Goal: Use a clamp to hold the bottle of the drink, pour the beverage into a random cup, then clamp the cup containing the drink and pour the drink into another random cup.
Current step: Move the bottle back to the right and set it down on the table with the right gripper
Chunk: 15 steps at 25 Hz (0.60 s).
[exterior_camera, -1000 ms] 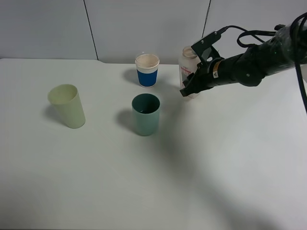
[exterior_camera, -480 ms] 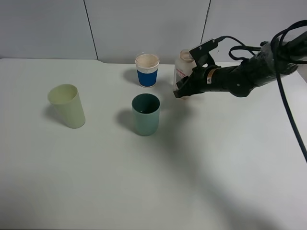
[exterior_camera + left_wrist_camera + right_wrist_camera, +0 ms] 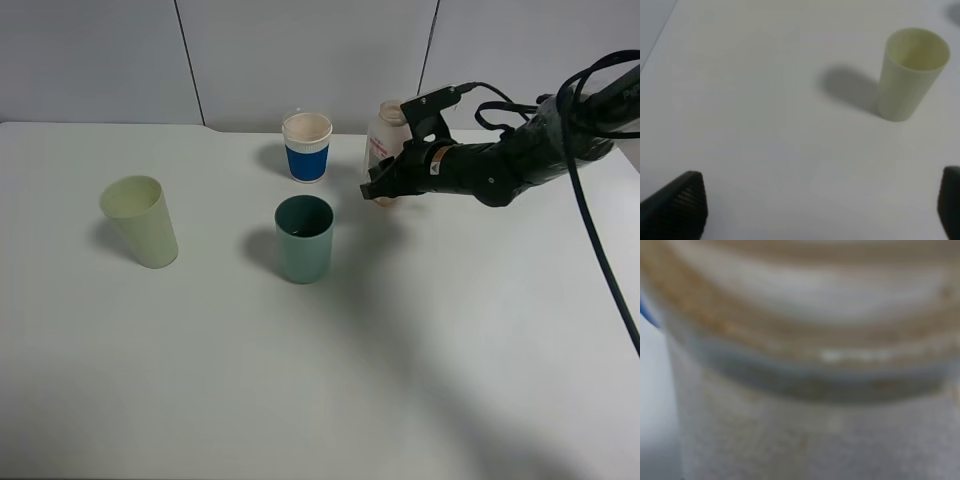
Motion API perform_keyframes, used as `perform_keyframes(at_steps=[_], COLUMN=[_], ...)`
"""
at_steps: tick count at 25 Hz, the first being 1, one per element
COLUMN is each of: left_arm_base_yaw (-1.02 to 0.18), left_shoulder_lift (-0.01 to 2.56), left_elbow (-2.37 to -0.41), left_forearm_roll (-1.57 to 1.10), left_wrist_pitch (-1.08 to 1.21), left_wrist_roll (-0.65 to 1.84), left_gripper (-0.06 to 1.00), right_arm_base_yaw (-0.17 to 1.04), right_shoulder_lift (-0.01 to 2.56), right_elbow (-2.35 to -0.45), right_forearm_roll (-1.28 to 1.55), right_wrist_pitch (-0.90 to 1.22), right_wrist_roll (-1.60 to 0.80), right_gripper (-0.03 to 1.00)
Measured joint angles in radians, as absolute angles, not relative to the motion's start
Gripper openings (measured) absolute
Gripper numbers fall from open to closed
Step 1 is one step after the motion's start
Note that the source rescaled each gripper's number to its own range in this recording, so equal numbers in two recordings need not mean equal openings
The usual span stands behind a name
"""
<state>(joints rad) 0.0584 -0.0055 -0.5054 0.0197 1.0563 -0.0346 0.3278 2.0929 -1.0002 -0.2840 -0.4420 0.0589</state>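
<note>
**A:** where's the bottle (image 3: pixel 386 138) rn?
**B:** far side of the table (image 3: pixel 450 350), just right of the blue-sleeved cup (image 3: pixel 307 146). my right gripper (image 3: pixel 385 188) is clamped on its lower part
**A:** and the left gripper (image 3: pixel 815 205)?
**B:** jaws wide, nothing between them, pale yellow-green cup (image 3: pixel 912 72) ahead, well apart. teal-green cup (image 3: pixel 303 238) stands mid-table, nearer than the blue one
</note>
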Motion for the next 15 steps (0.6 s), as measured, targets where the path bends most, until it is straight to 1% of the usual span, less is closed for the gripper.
perform_keyframes(at_steps=[15], left_arm_base_yaw=[0.058], left_shoulder_lift=[-0.005], left_elbow=[-0.505], left_forearm_roll=[0.020], left_wrist_pitch=[1.056], left_wrist_roll=[-0.035], left_gripper=[0.76], right_arm_base_yaw=[0.328], right_shoulder_lift=[2.096], right_elbow=[-1.000], right_forearm_roll=[-0.227], right_wrist_pitch=[-0.443], right_wrist_roll=[0.058], right_gripper=[0.00])
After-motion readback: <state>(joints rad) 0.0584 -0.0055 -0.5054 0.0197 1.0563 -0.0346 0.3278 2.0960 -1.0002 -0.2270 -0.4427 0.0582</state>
